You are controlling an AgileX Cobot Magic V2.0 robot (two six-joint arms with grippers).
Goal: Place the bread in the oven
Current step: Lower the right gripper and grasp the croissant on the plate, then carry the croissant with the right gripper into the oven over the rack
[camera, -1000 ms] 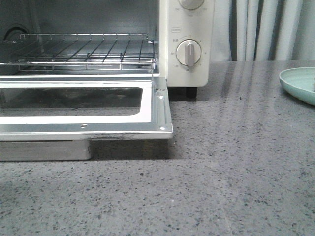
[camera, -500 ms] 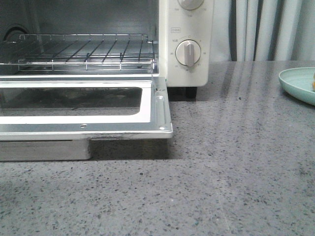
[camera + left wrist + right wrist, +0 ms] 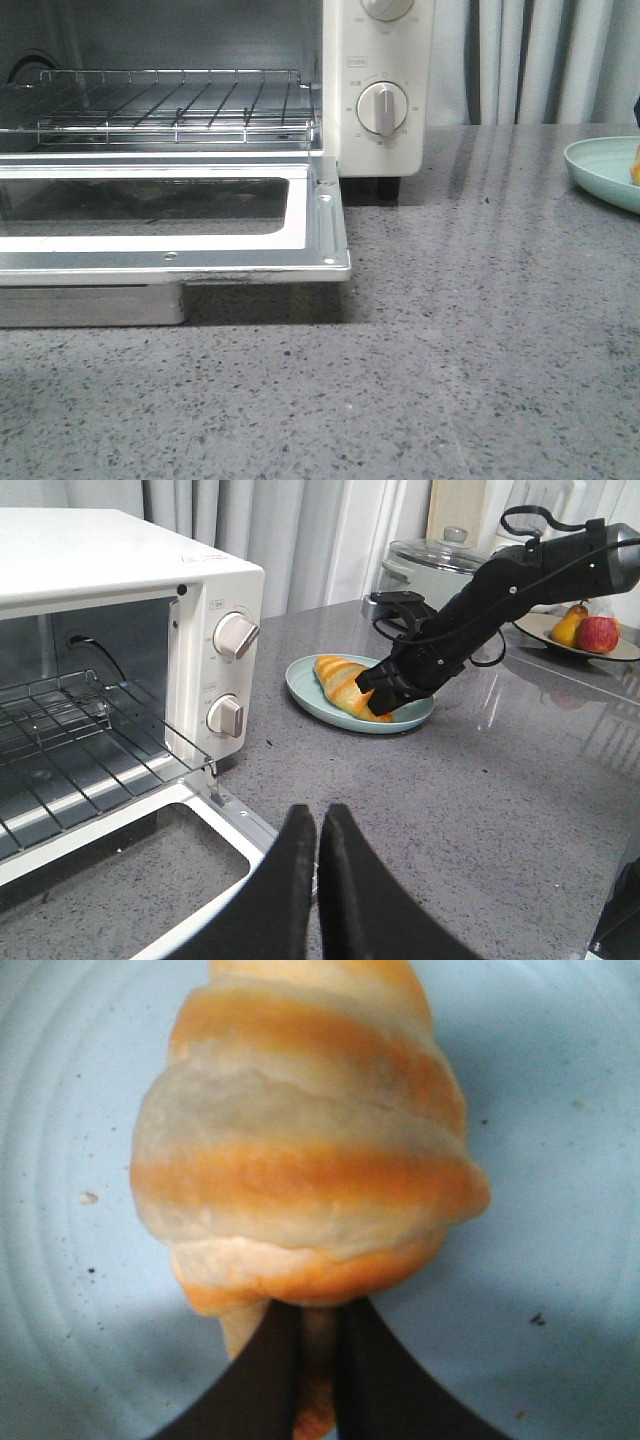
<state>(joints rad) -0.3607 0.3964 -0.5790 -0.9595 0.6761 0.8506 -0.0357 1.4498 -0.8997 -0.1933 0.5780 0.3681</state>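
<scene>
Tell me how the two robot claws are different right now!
The right claw is down at the bread on the green plate, its fingers pinched around the bread's narrow end. The left claw is open and empty, near the open oven door. The right one is working; the left one just hangs there. Both are black.

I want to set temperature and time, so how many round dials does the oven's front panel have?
2 show on the cream-white toaster oven, stacked on its right-hand panel: an upper round white dial and a lower round white dial. No third appears in the left wrist view.
</scene>
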